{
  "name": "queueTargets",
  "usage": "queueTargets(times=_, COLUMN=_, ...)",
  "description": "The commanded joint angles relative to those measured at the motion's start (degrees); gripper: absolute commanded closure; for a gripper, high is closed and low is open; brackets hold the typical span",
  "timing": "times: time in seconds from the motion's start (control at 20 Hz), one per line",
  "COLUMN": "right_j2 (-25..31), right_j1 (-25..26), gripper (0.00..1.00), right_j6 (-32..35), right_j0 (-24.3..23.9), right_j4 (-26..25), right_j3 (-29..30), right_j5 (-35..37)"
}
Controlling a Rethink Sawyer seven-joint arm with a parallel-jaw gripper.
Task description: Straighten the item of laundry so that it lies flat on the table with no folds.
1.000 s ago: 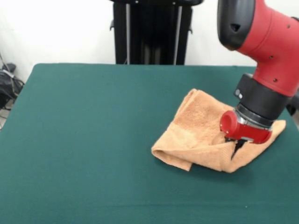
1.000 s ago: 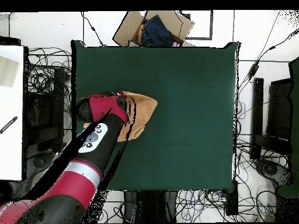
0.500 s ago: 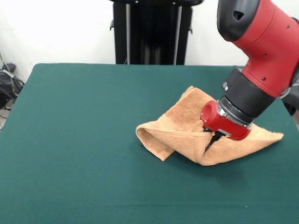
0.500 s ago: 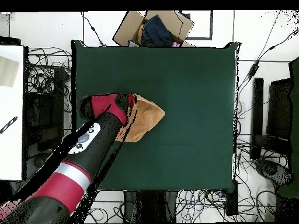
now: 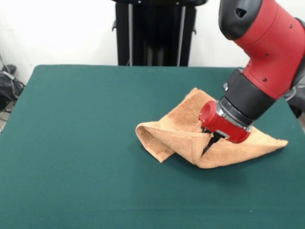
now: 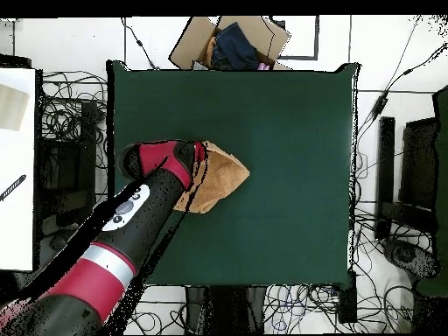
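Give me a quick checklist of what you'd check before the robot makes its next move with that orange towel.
1. Peach-orange terry-cloth towel flat, no folds: not ok. It lies bunched, with a raised fold at its left end in the front view.
2. Red and black gripper in contact with the towel: ok. Its dark tip presses into the cloth.
3. Grip secure, fingers closed on cloth: cannot tell. The fingers are too small and dark to read.
4. Towel fully on the dark green felt table: ok. No part hangs over an edge.
5. Room to spread: ok toward the table's middle; in the overhead view the towel sits near one side edge.
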Motion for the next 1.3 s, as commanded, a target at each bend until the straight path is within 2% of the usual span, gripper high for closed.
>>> queueTargets(times=0.05, right_j2=2.10, right_j1=0.66, gripper=1.00, right_j6=16.33, right_j0=-0.41, right_j4=2.18, right_j3=1.13, right_j5=2.36)
queueTargets(times=1.3, right_j2=4.28, right_j1=-0.69, gripper=1.00, right_j6=16.00, right_j0=-1.46, right_j4=3.10, right_j3=2.20, right_j5=2.78)
